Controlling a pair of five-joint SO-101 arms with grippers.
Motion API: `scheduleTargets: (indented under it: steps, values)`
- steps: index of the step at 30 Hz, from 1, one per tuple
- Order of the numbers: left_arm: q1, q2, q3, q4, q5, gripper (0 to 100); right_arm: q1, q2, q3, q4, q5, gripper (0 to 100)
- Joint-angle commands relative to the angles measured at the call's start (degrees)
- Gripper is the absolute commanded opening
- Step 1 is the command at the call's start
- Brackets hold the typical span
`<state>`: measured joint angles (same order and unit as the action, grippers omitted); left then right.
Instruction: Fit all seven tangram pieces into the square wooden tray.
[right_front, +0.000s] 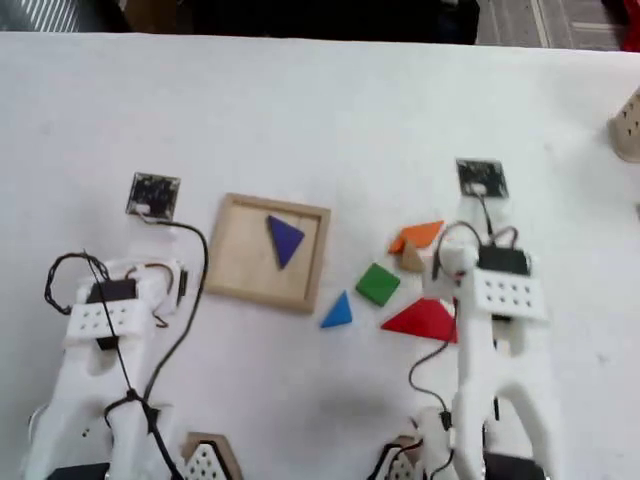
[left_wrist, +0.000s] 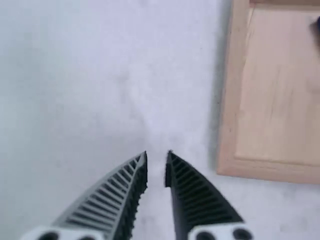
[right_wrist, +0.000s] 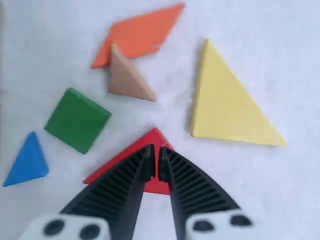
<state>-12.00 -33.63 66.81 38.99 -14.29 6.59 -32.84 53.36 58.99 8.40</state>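
The white table (right_front: 300, 100) carries everything I am working with. The square wooden tray (right_front: 240, 260) sits near the left gripper (left_wrist: 156, 161), on the side toward the other arm, with its corner just past the fingertips. That gripper hangs over bare table with its jaws drawn to a narrow slit and nothing between them.

The right gripper (right_wrist: 155, 152) is also nearly closed, with only a thin gap between the jaws. Its tips are over the point of the red triangle (right_front: 422, 320); I cannot tell whether they touch it. The yellow triangle (right_wrist: 225, 107), the biggest loose piece, lies just beyond this gripper on the side away from the tray.

The dark blue triangle (right_front: 285, 240) lies inside the tray, well apart from the right gripper. The orange parallelogram (right_wrist: 140, 32) lies farthest ahead of the fingertips. The green square (right_wrist: 77, 120) is near them on the tray side. The tan triangle (right_wrist: 127, 77) lies straight ahead, overlapping the orange piece's edge. The light blue triangle (right_wrist: 27, 162) lies beyond the green square, toward the tray.
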Motion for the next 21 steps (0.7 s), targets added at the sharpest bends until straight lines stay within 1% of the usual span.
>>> scheduleTargets:
  steps: [1, 3, 6, 11, 14, 17, 21]
  values:
    - [6.9, -2.07, -0.26, -0.79, 0.0, 4, 5.76, -8.22, 8.88, -4.7, 5.98, 1.8]
    - [9.63, -2.07, -0.35, -0.79, 0.0, 2, 8.22, -11.38, 12.13, -4.62, 8.7, 1.8]
    - [12.88, -2.07, -1.67, -0.09, 0.09, 2, 11.21, -15.6, 16.35, -4.53, 11.78, 1.8]
    - [18.07, -1.54, -8.44, 6.51, 0.35, 2, 15.25, -20.09, 20.22, -4.53, 14.68, 1.8]
    - [21.58, -1.45, -12.04, 9.05, 5.89, 2, 16.57, -21.85, 22.33, -4.53, 16.62, 1.8]
    - [25.36, -0.92, -14.15, 9.32, 11.43, 2, 17.27, -23.43, 24.0, -4.53, 18.29, 1.8]
    - [28.35, 6.73, -19.34, 9.23, 13.01, 2, 16.92, -25.45, 25.93, -4.53, 20.13, 1.8]
